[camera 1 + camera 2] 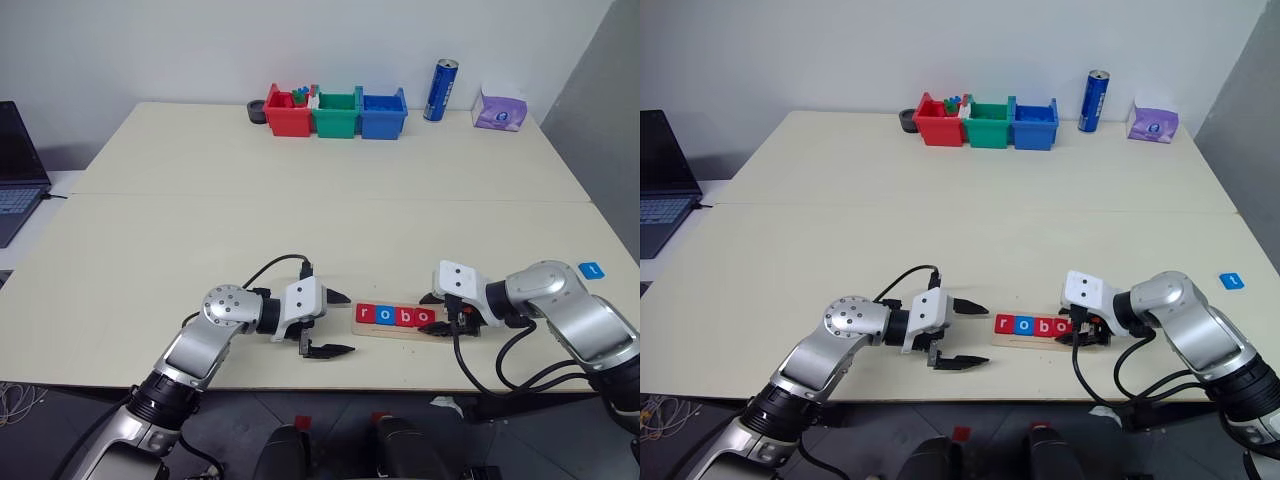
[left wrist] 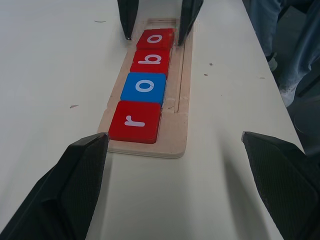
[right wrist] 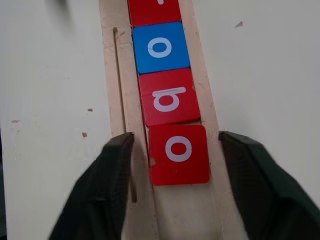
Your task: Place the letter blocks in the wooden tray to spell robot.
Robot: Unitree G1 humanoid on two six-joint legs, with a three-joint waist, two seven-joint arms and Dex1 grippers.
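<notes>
Now the wooden tray [image 1: 400,328] lies on the bench [image 1: 300,200] between the two end effectors, holding four letter blocks — r, o, b, o [image 3: 179,154]. Around that last red o stands the right end effector [image 3: 175,150], fingers apart, not touching it. Just off the r end, the left end effector [image 1: 338,322] is spread wide, empty. One blue block [image 1: 592,269] sits well apart — beyond the right arm.

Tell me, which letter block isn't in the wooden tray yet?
The blue t block, lying alone on the table beyond the right arm. The other four sit in the wooden tray, spelling robo.
</notes>
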